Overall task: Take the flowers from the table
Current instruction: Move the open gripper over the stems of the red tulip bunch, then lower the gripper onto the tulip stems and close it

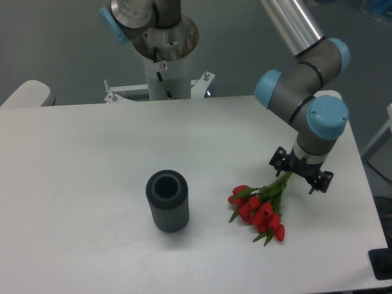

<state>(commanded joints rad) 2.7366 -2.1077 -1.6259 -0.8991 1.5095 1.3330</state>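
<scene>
The table (92, 159) runs out of the picture at the bottom and left, so its near edge is only partly seen. The arm (303, 73) enters from the top edge (its upper links are cut off), bends through blue-capped joints and ends in a wrist pointing down at the tabletop, tipped slightly toward the left. Behind it, far to the upper left of the claw, the arm's white pedestal (165, 58) is also cropped at the top.

Well to the left of the claw and a little nearer the camera stands a dark grey ribbed vase (167, 201), upright, its open mouth visible.

The flowers (260, 208) lie flat on the table just below and to the left of the claw. Their long axis runs diagonally: the red heads fan out toward the lower left, the green stems taper up toward the right and vanish at the claw.

The gripper (298, 176) hangs low over the stem ends, its two dark fingers (277, 163) spread apart on either side. They do not touch the stems.
</scene>
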